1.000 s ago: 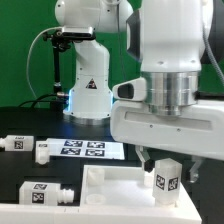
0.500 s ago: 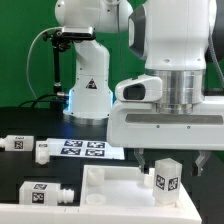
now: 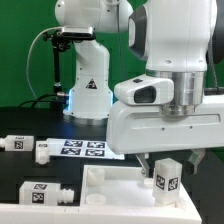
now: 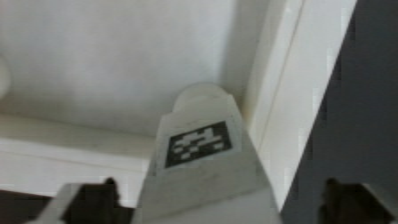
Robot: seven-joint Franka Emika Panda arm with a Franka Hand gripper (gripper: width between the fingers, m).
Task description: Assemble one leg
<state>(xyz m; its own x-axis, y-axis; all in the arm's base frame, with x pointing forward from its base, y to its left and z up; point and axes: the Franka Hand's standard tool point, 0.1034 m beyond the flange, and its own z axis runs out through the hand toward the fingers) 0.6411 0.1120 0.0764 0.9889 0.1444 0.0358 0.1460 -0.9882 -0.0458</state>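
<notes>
Exterior view, left to right. At the lower left of the frame two loose posts (image 3: 42, 193) lie flat on the black table (image 3: 20, 170), each with its long axis roughly level and its tag facing up; a further small part (image 3: 20, 144) lies at the left edge. Behind them, left of centre, lies the marker board (image 3: 85, 148). Along the bottom centre runs the raised rim of the white panel (image 3: 105, 185). At the lower right the gripper (image 3: 165, 170) is open around the leg (image 3: 166, 176), which stands upright, long axis vertical, its tag turned toward the camera.

Wrist view. The leg (image 4: 205, 150) fills the lower centre of the frame, its tag visible, tapering away toward the panel (image 4: 107, 60) beneath; the dark fingertips (image 4: 89, 205) flank it at the lower corners.

Progress, as a judgement. The leg stands unheld at a corner region of the panel, close to the rim. Its lower end rests on the panel. Seating and fastening the leg appear to remain
</notes>
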